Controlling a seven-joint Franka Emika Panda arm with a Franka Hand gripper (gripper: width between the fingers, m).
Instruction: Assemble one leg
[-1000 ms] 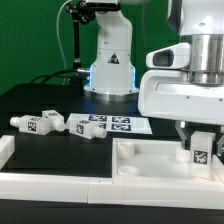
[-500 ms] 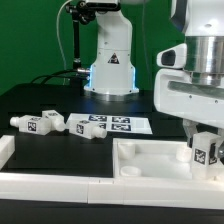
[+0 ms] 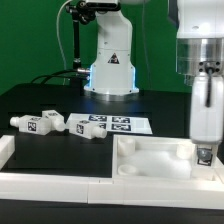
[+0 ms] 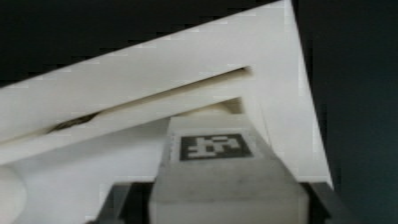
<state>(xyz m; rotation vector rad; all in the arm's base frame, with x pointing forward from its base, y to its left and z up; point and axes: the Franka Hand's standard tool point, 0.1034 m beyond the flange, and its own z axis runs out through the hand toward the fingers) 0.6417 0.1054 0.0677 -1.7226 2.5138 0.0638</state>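
Observation:
My gripper (image 3: 203, 148) hangs at the exterior view's right and is shut on a white leg (image 3: 203, 156) with a marker tag. It holds the leg upright at the right near corner of the white tray-shaped tabletop (image 3: 150, 160); whether the leg sits in a socket is hidden. In the wrist view the leg (image 4: 214, 148) shows its tag between my dark gripper (image 4: 217, 206) fingers, above the tabletop's (image 4: 160, 80) corner. Three more legs (image 3: 35, 122) (image 3: 85, 126) lie loose on the black table at the left.
The marker board (image 3: 122, 124) lies behind the tabletop. The arm's base (image 3: 110, 62) stands at the back. A white raised edge (image 3: 5, 150) lies at the front left.
The gripper has turned about its upright axis with the leg in it, so the wide hand now shows narrow. The loose legs have not moved.

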